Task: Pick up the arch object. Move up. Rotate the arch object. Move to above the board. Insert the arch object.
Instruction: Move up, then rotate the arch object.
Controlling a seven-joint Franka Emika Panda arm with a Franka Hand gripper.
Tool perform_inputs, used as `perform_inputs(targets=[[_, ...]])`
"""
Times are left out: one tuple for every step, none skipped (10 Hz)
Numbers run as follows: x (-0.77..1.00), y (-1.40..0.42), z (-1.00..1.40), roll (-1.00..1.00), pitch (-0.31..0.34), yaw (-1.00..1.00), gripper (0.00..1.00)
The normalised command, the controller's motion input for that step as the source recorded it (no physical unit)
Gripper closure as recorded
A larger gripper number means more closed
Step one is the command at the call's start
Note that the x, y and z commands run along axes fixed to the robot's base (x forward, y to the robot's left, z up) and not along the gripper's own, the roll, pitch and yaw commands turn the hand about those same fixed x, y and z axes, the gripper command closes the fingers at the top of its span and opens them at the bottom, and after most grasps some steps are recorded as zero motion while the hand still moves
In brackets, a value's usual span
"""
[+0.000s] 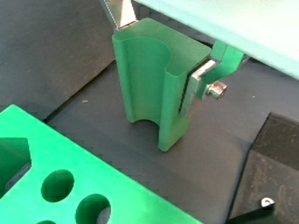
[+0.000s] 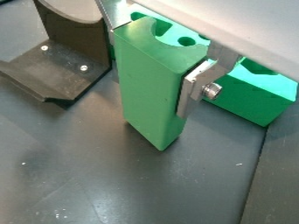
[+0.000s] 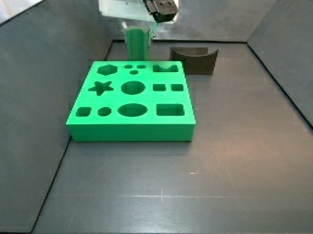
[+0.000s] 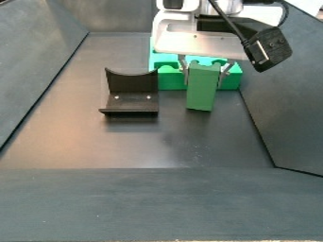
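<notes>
Green arch object [image 2: 149, 87], smooth, upright | gripper [image 2: 158, 48] fingers [image 2: 197, 83] clamp sides

Dark matte floor [image 3: 184, 174] with faint white specks, enclosed by plain grey walls [image 4: 120, 14].

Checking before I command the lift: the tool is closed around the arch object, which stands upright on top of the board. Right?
Not quite. The tool is around the upright arch object, but a side view shows the arch object standing on the dark floor beside the board, not on top of it.
</notes>
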Motion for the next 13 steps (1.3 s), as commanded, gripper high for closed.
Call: perform_inputs(targets=[[0.0,0.0,0.83,0.0,0.0,0.0,1.0],[-0.02,-0.07,0.77,-0.01,0.029,0.03,1.0],[-0.03,-0.06,0.67,-0.02,0.032,0.03,1.0],[-0.02,-0.04,0.48,-0.02,0.022,0.04,1.0],[-0.02,-0.03,0.32,-0.03,0.021,0.04,1.0],[0.0,-0.27,1.0,0.0,0.0,0.0,1.0],[0.0,-0.27,1.0,0.0,0.007,0.0,1.0],[0.0,-0.24,1.0,0.0,0.012,0.01,1.0],[-0.01,-0.2,1.0,-0.01,0.019,0.02,1.0],[0.0,-0.18,1.0,-0.03,0.03,0.02,1.0],[0.0,-0.16,1.0,-0.04,0.041,0.02,1.0],[0.0,-0.14,0.99,-0.05,0.048,0.03,1.0],[0.01,-0.08,0.77,-0.06,0.061,0.03,1.0]])
